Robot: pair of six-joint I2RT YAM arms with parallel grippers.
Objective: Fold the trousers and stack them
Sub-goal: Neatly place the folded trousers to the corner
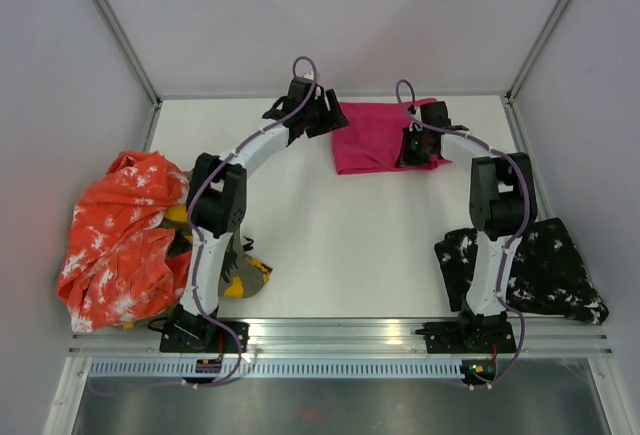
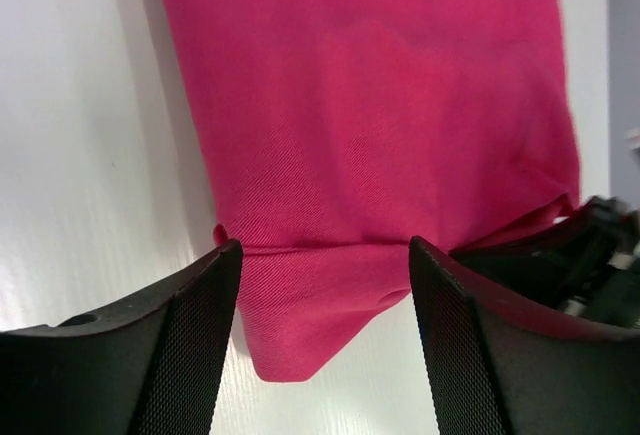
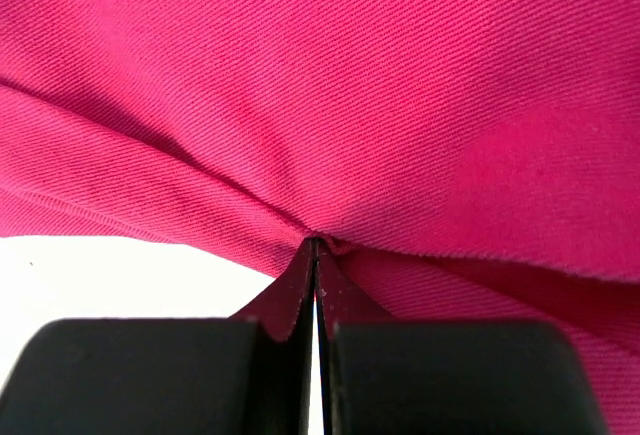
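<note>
The magenta-pink trousers (image 1: 375,135) lie folded into a rectangle at the back middle of the table. My left gripper (image 1: 322,115) is open at their left edge; in the left wrist view (image 2: 325,285) its jaws hover well above a folded corner of the pink cloth (image 2: 380,125). My right gripper (image 1: 413,147) is at the trousers' right front edge; in the right wrist view (image 3: 316,245) it is shut, pinching a fold of the pink cloth (image 3: 380,75). The orange-white mottled pair (image 1: 120,235) is heaped at the left. The black white-splattered pair (image 1: 530,265) lies at the front right.
A bit of olive-yellow camouflage cloth (image 1: 248,277) shows beside the left arm's base, under the orange heap. The white table (image 1: 340,245) is fenced by walls on three sides, with a metal rail (image 1: 340,333) along the front edge.
</note>
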